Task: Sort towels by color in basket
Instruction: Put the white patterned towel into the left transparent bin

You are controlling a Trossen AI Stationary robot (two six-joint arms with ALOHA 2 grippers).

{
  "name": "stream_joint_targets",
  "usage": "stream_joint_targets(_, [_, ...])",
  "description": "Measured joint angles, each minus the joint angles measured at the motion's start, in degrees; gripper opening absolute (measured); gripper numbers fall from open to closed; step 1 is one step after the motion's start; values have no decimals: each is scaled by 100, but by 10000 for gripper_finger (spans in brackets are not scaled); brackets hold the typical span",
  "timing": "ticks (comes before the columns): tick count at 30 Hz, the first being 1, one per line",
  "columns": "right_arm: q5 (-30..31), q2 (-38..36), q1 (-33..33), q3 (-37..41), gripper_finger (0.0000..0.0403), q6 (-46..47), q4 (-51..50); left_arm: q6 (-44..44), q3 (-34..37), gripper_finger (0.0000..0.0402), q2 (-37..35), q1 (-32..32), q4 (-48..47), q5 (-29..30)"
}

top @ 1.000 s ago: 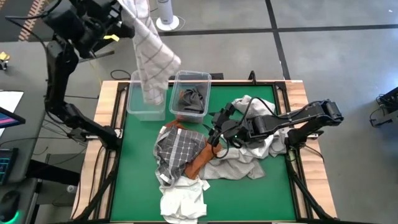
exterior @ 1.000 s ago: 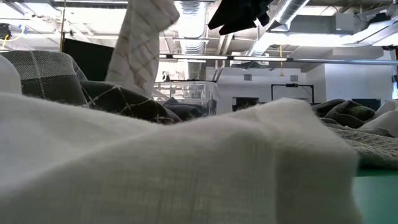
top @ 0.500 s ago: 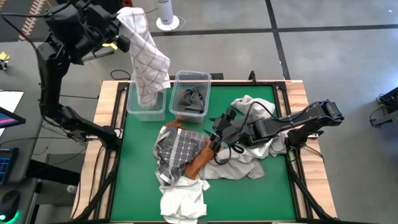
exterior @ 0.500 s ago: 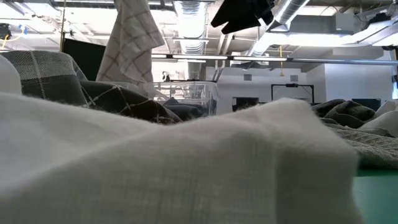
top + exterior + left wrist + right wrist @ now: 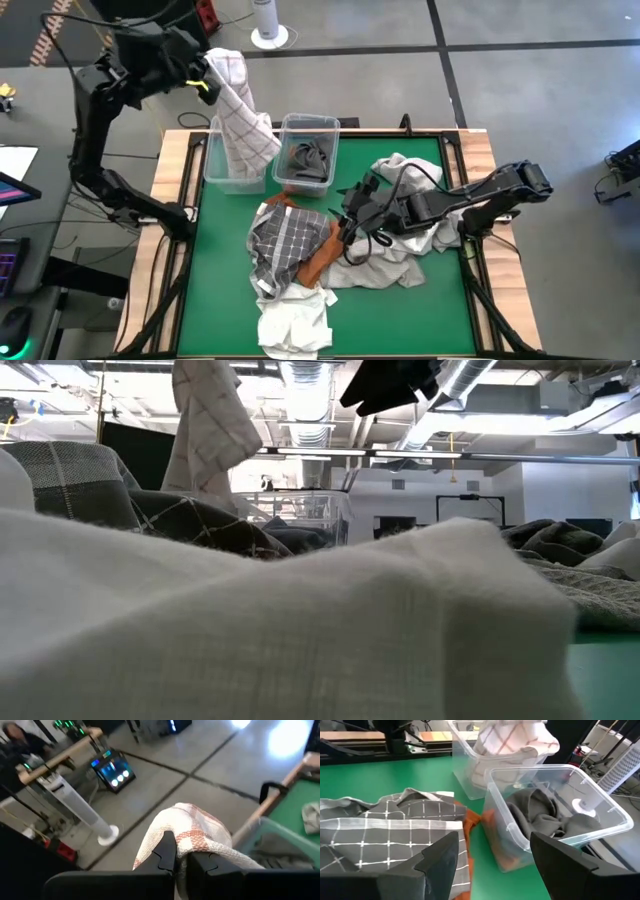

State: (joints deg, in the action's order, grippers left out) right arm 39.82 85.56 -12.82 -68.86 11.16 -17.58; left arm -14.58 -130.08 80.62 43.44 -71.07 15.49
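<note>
Left gripper (image 5: 204, 80), clamped on the red-checked white towel (image 5: 245, 130), dangles it seemingly into the eleven-o'clock bin (image 5: 215, 172); right gripper (image 5: 352, 222) gapes empty.

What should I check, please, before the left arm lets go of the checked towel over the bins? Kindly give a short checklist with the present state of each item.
1. Left gripper is shut on the red-checked towel: ok.
2. The towel's lower end hangs inside the left clear bin, seen from above and from the right wrist: ok.
3. The whole towel is inside the bin: not ok, its upper part is held high above the rim.
4. The neighbouring bin holds only the dark grey towel: not ok, an orange-brown cloth is in there too.
5. Right gripper, open, stays clear of the bins, well above the towel pile: ok.
6. The left bin's floor is free of other cloths: ok.
</note>
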Motion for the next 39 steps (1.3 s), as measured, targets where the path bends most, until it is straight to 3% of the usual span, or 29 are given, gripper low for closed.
stream_joint_targets(14, [-367, 0, 549, 0, 285, -606, 128, 537, 168, 9, 7, 0, -1656, -35])
stream_joint_targets(21, [-1012, 0, 780, 0, 285, -905, 585, 546, 409, 9, -15, 0, -1914, -944])
stream_joint_targets(24, [-1019, -1, 810, 0, 285, -1014, 694, 519, 748, 9, -44, -2, -1901, -996])
stream_joint_targets(35, [-1022, -2, 832, 0, 285, -1037, 677, 633, 2437, 9, -20, 46, -1542, 130])
stream_joint_targets(39, [-1022, -2, 777, 0, 285, -968, 601, 615, 2627, 9, -26, 251, -1521, 1372])
